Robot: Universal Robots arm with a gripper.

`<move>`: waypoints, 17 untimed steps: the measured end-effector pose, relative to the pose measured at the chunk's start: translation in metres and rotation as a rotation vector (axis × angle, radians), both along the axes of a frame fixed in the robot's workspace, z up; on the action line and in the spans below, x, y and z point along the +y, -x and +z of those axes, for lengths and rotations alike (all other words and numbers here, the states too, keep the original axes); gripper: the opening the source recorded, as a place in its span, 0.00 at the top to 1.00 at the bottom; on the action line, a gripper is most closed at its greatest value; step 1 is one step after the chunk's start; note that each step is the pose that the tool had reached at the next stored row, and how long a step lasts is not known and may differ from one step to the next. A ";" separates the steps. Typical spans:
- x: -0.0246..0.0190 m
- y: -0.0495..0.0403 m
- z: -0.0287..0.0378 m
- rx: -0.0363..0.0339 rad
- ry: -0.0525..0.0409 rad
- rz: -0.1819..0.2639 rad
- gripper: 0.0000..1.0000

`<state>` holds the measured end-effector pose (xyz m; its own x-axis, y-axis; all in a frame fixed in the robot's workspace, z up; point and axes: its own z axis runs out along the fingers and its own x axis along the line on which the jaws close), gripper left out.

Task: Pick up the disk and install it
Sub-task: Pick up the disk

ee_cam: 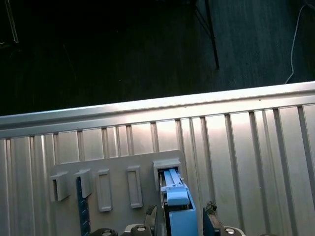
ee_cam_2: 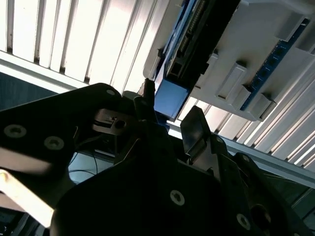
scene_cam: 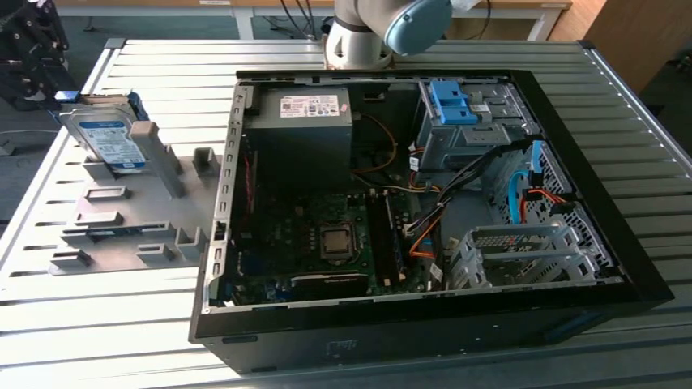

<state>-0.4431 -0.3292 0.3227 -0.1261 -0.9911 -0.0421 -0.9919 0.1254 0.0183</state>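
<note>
Jaws spread apart on the gripper [ee_cam_2: 170, 105], nothing clamped between them! In both wrist views the dark fingers [ee_cam_2: 194, 130] sit wide, and the disk [ee_cam_2: 179, 64] lines up with the gap, out beyond the fingertips. Over to the first wrist view: the gripper [ee_cam: 181, 211] looks onto the disk [ee_cam: 174, 196], blue rail towards the jaws, standing on edge in a slot of the grey holder [ee_cam: 118, 167]. That holder spreads away to one side of the jaws across the ribbed metal table [ee_cam: 236, 147]. Exterior view: the disk [scene_cam: 108, 139] is upright in the grey holder [scene_cam: 141, 235], label showing, and the computer case [scene_cam: 433, 344] lies open just beside the holder.
</note>
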 end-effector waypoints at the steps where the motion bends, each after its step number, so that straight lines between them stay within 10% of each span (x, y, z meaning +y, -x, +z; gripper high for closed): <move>1: 0.0000 0.0000 -0.0010 0.0000 0.0000 0.013 0.51; 17: 0.0000 -0.0037 -0.0161 0.0000 0.0037 0.042 0.60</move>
<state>-0.4394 -0.3292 0.3066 -0.0841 -0.9957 -0.0384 -0.9963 0.0835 0.0179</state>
